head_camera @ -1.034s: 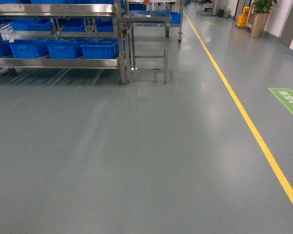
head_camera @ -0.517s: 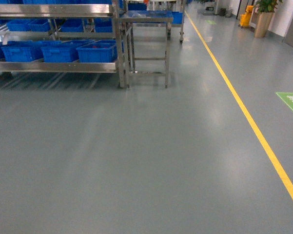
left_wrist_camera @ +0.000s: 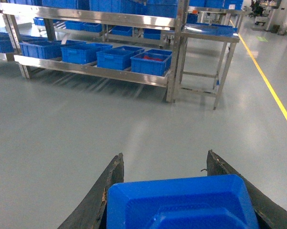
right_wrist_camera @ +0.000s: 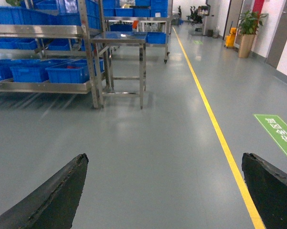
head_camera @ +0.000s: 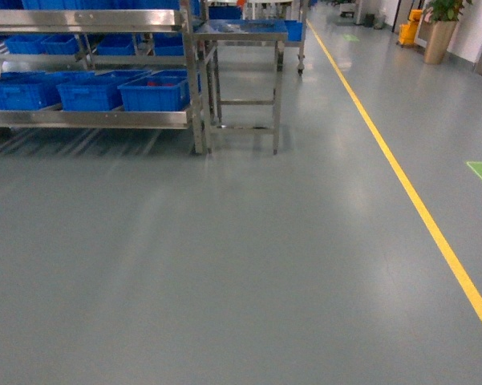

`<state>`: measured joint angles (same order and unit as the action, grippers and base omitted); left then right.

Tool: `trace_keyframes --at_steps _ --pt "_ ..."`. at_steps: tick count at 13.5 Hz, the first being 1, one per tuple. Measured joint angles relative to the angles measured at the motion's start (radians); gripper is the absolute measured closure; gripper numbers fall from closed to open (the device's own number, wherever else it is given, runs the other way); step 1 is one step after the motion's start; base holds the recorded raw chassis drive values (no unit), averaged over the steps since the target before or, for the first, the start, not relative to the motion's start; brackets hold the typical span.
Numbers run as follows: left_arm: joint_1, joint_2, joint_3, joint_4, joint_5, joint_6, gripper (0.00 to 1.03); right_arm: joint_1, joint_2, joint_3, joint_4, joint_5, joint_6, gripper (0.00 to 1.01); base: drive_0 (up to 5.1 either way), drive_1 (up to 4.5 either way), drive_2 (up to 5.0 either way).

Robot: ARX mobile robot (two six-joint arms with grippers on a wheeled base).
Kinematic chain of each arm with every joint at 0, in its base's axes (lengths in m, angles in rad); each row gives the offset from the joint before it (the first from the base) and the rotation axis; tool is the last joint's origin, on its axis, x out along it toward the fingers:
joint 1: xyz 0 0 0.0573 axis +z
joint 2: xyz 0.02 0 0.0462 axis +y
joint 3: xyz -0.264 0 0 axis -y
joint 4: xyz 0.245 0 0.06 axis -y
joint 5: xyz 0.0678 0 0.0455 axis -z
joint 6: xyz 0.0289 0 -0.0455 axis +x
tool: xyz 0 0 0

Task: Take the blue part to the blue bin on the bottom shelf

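The left tool [left_wrist_camera: 181, 191] grasps the blue part [left_wrist_camera: 181, 202] between its jaws; the right tool [right_wrist_camera: 164, 191] is released, empty. The shelf [head_camera: 88, 119] sits well apart: jolts could loosen the part, or it lands in the red-filled crate [left_wrist_camera: 151, 63].

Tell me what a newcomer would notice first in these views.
First, the bright blue moulded plastic piece filling the bottom of the left wrist view, held between the left gripper's dark fingers. Next, the row of blue plastic crates on the bottom level of the steel shelf rack at upper left in the head view. Then the yellow floor line running along the grey floor on the right.
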<state>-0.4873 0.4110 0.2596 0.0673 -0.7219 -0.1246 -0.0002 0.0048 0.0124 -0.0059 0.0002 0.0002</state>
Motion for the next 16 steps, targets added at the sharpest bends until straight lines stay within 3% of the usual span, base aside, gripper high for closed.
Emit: trace_keyframes --at_steps 16 --pt "0.000 -0.001 0.000 0.000 0.000 0.000 0.59 0.000 0.000 0.000 0.002 0.000 0.000 0.03 0.0 4.34 -4.3"
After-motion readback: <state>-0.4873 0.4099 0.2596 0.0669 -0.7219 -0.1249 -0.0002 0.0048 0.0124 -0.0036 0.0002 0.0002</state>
